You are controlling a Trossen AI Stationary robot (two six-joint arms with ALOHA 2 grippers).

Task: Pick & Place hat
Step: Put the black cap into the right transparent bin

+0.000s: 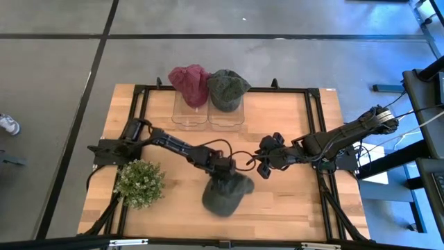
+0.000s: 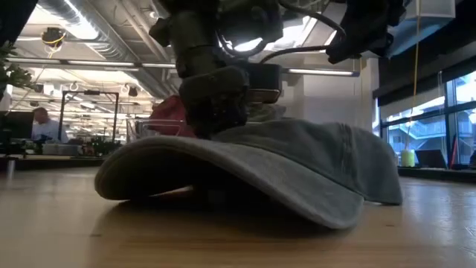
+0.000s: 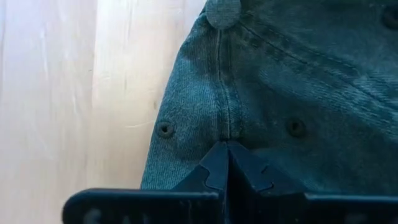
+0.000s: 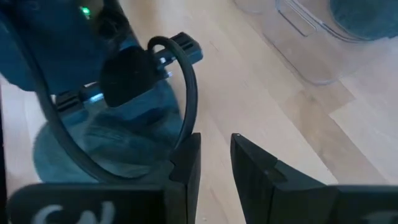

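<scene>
Grey-green denim cap [image 1: 225, 196] lies on the wooden table [image 1: 291, 201] near its front edge, brim arched up off the wood, just beside a small potted plant [image 1: 139, 182]. Left gripper [image 3: 227, 155] sits down on the cap's crown, fingers pinched together on the fabric at a seam between two eyelets. Right gripper [image 4: 214, 163] hangs just beside the left arm's wrist, above the table, its fingers a narrow gap apart, nothing between them. At the table's back, two clear bins [image 1: 208, 114], a red cap [image 1: 189, 83] atop one, a dark green cap [image 1: 227, 87] atop the other.
</scene>
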